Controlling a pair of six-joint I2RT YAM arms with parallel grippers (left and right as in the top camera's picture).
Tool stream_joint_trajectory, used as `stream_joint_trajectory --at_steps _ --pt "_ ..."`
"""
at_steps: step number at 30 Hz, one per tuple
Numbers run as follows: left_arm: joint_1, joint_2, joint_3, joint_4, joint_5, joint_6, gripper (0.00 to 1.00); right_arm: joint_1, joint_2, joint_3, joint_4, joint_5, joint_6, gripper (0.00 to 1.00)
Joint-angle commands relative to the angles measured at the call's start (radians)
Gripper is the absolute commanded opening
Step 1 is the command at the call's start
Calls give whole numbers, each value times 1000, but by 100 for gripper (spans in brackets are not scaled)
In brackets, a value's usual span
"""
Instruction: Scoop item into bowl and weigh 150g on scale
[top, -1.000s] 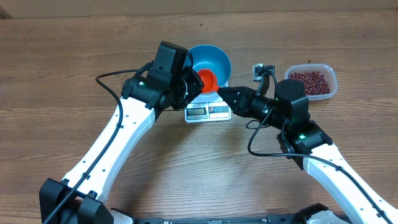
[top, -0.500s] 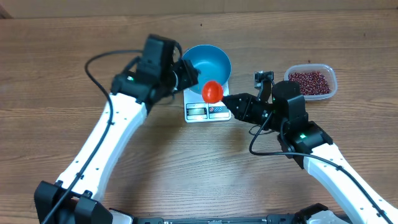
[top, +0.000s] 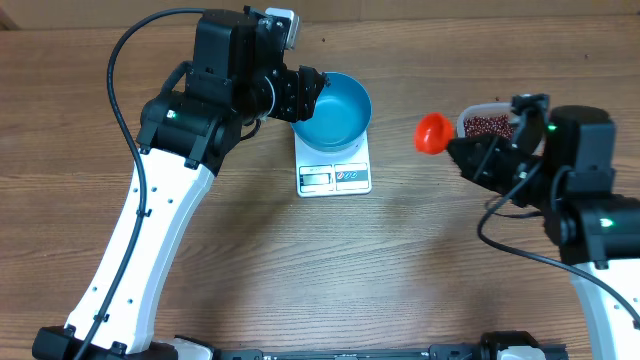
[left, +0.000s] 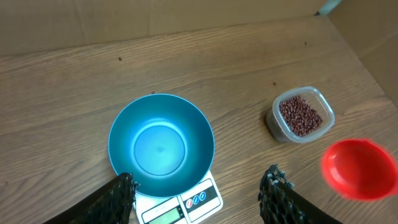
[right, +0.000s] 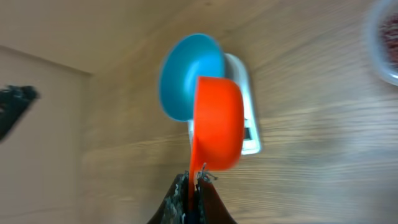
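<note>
The blue bowl (top: 335, 110) stands empty on the white scale (top: 334, 176). My left gripper (top: 305, 92) hovers at the bowl's far-left rim, open; in the left wrist view its fingertips (left: 122, 188) are spread wide above the bowl (left: 161, 143) and scale (left: 188, 203), touching neither. My right gripper (top: 462, 150) is shut on the handle of a red scoop (top: 433, 132), held in the air between the scale and the beans (top: 492, 124). The scoop (left: 357, 168) looks empty. In the right wrist view my gripper (right: 194, 180) pinches the scoop (right: 216, 121) edge-on, blurred.
The beans (left: 301, 114) lie in a clear rectangular plastic container (left: 278, 122) at the right of the wooden table. A cardboard wall runs along the far edge. Both white arms reach in from the near edge, cables looping beside them.
My left gripper has opened and moved up and toward the far side of the bowl. My right arm has carried the red scoop from over the scale rightward toward the bean container.
</note>
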Motion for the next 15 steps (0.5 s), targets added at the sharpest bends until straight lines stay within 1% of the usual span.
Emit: stream_joint_trajectory --at_steps 1,7,11,13,15 --pt "-6 -16 26 4 10 71 66 -76 -2 33 -80 82 -119 4" --pt "-42 -16 26 -27 26 90 65 -130 -2 33 -161 245 -196 4" --pt "-100 -13 22 -74 27 93 62 -130 -1 33 -172 281 -255 4" --pt "-132 -1 19 -108 27 93 59 -130 2 33 -172 320 -264 4" --pt "-163 22 11 -158 27 93 52 -130 11 33 -169 366 -292 4"
